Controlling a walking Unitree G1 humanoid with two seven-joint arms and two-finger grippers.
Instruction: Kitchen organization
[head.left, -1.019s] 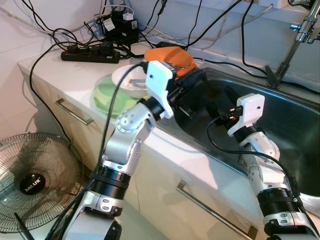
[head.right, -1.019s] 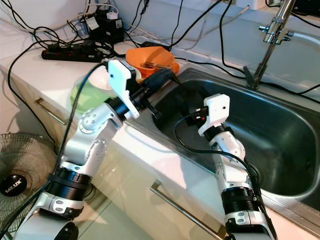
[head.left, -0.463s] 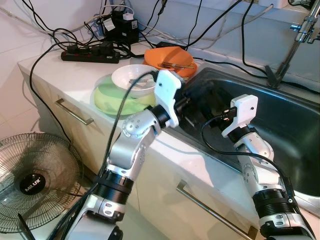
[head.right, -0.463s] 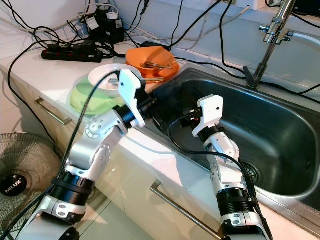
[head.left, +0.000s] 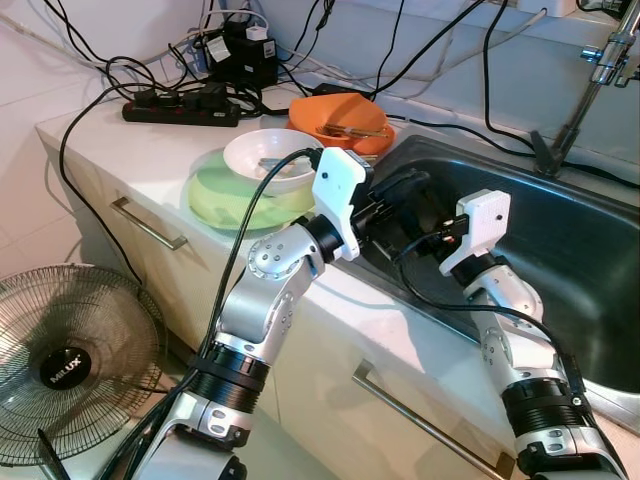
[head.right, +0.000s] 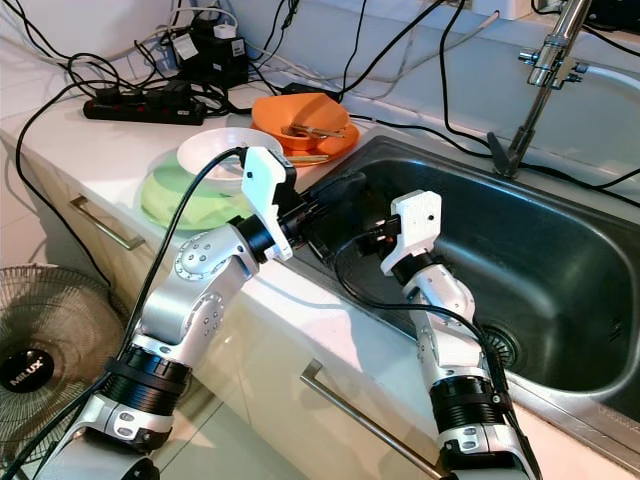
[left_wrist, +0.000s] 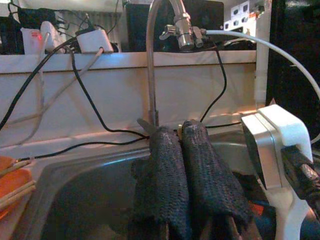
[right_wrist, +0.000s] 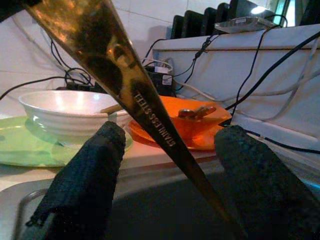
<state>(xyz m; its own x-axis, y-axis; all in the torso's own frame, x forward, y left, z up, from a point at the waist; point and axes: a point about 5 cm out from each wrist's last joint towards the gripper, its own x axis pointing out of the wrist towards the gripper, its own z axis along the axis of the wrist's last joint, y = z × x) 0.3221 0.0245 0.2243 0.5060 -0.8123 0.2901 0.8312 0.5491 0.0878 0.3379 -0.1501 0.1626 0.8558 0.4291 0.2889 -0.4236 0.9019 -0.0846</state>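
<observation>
Left pincer (left_wrist: 182, 150) closed, holding knife, over sink (head.left: 600, 250); right pincer (right_wrist: 165, 165) open around knife (right_wrist: 125, 85).

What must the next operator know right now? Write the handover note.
Left gripper: jaws shut, over the left end of the sink; it grips the steel utensil.
Right gripper: jaws open, with a steel utensil handle crossing between them, not clamped.
On the counter beside the sink: white bowl on green plate, and orange dish with cutlery farther back.
Done: nothing visibly put away.
Left: probably secure the utensil, then deal with the dishes.
</observation>
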